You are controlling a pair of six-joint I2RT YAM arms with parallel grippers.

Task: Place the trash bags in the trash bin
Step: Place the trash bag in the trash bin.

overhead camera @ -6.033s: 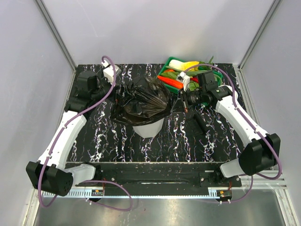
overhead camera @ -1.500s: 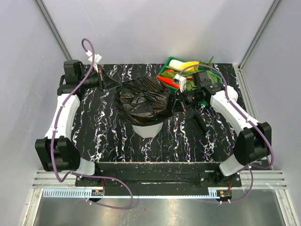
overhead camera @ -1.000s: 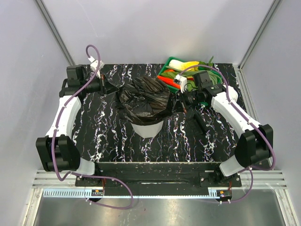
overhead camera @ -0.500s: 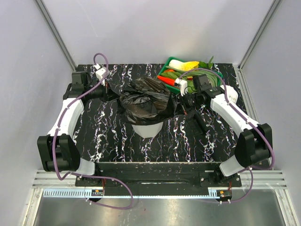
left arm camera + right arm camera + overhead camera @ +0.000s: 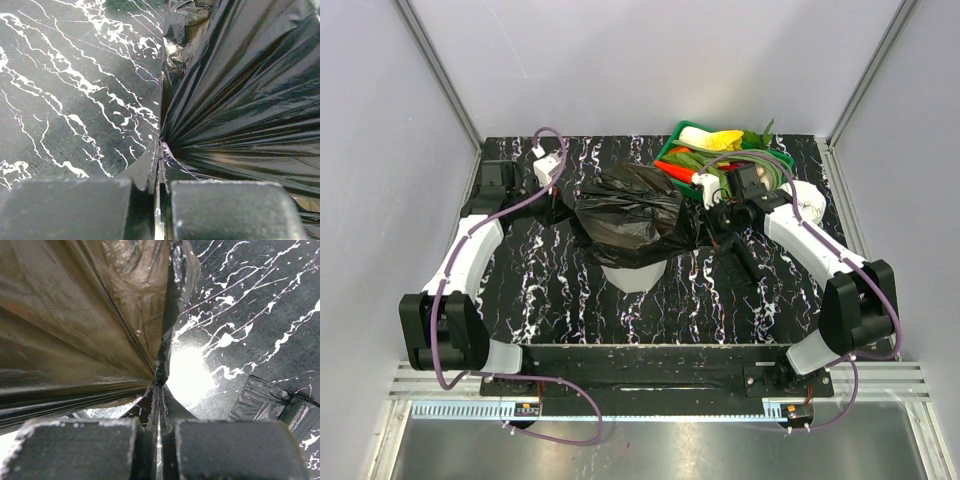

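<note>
A crinkled black trash bag (image 5: 630, 212) is draped over the mouth of the translucent white trash bin (image 5: 632, 276), whose lower wall shows beneath it. My left gripper (image 5: 563, 200) is shut on the bag's left edge; the film fans out from the pinch (image 5: 160, 148). On the bag's right edge my right gripper (image 5: 706, 216) is shut too, with the film bunched at its tips (image 5: 160, 381). A second trash bag, a small folded black bundle (image 5: 746, 262), lies on the table right of the bin; the right wrist view shows this bundle (image 5: 272, 402) too.
A green tray (image 5: 775, 158) of vegetables stands at the back right, just behind my right arm. The black marbled table (image 5: 540, 290) ends at grey walls on the left, back and right.
My left gripper has moved slightly left and nearer, and has closed on the bag. The bag has sunk lower and flatter over the bin. My right gripper has moved lower.
</note>
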